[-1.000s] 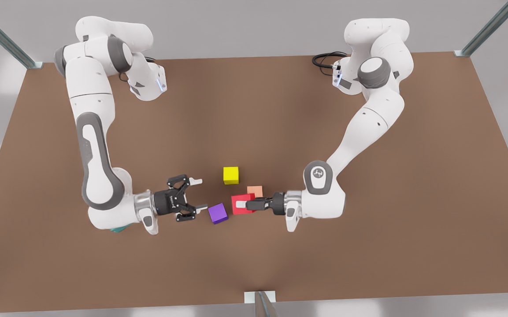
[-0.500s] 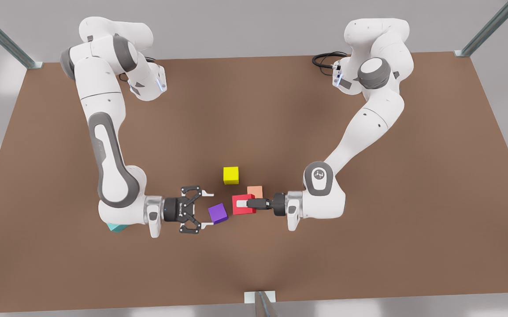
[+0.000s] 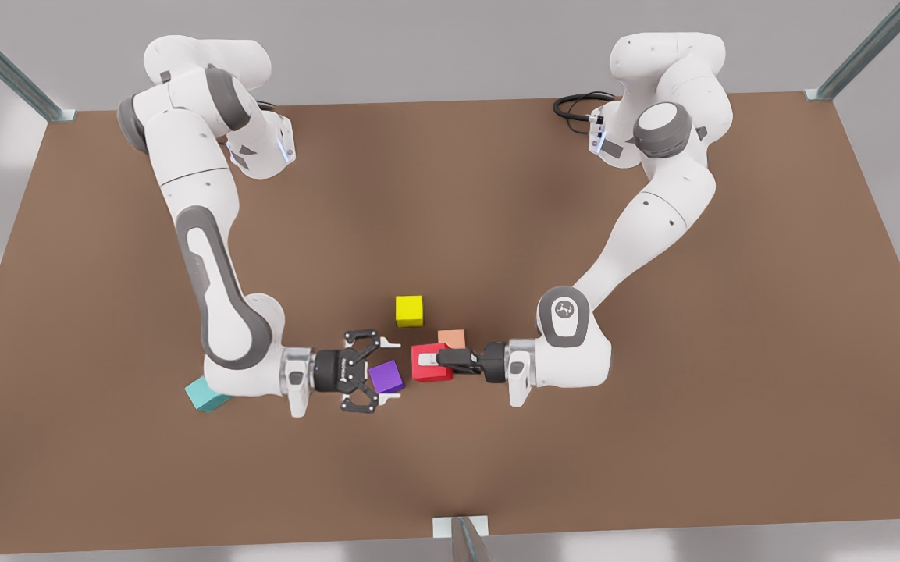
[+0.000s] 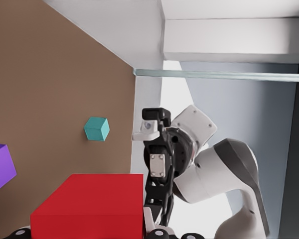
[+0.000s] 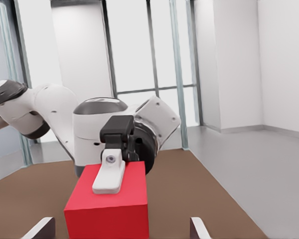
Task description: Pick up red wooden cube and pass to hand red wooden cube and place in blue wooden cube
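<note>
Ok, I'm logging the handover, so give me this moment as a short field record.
left gripper: shut on red wooden cube
right gripper: open, facing the red wooden cube, not touching it
purple cube: overlaps the right gripper in the front view
blue wooden cube: on table, by the right arm's wrist
handover: not yet done

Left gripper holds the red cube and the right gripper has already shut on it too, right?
No. The left gripper holds the red wooden cube, but the right gripper is open, short of the cube; the right wrist view shows its fingertips spread.
</note>
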Motion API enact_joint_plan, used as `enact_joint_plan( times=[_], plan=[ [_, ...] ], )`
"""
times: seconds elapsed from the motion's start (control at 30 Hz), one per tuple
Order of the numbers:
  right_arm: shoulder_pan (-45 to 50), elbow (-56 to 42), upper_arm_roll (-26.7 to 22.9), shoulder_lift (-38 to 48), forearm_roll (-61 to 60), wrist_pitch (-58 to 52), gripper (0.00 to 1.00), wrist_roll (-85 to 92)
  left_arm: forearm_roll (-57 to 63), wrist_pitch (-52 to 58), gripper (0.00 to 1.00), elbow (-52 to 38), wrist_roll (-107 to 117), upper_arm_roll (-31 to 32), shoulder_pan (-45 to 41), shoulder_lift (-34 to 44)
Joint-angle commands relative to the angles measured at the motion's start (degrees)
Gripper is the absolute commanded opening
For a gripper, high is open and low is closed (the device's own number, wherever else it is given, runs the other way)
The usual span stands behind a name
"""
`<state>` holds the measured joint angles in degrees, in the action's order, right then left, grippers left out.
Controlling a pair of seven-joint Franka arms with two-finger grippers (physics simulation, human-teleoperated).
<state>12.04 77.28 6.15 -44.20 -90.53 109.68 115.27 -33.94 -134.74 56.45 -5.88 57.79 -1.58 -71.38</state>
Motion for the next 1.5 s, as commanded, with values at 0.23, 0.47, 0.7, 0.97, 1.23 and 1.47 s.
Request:
enact_joint_plan(
  times=[0.23,0.47,0.7,0.97,1.23,1.47],
  plan=[
    [-0.08,1.12,1.06,-0.01,-0.53,-0.69,1.00,6.38,-1.04,0.27,0.58,-0.02,-8.18,0.04,0.00,-0.08],
    [0.00,2.08,1.06,0.08,-0.79,-1.13,1.00,7.43,-1.04,0.18,0.58,-0.02,-8.18,0.04,0.00,-0.08],
    [0.62,2.17,1.06,-0.01,-1.23,-0.52,1.00,7.87,-1.22,0.18,0.58,-0.02,-8.01,0.04,0.00,0.01],
    [1.76,2.17,1.06,-0.89,-2.20,0.36,1.00,7.87,-1.13,-0.44,0.58,-0.11,-8.10,0.04,-0.44,-0.08],
    [3.08,2.08,1.15,-1.77,-3.52,1.24,1.00,7.78,-1.22,-0.52,0.58,-0.11,-8.01,0.04,-0.44,-0.08],
    [3.78,1.29,1.41,-2.64,-4.40,1.33,1.00,7.34,-1.31,-0.79,0.58,-0.11,-7.92,0.13,-0.53,0.01]
  ],
)
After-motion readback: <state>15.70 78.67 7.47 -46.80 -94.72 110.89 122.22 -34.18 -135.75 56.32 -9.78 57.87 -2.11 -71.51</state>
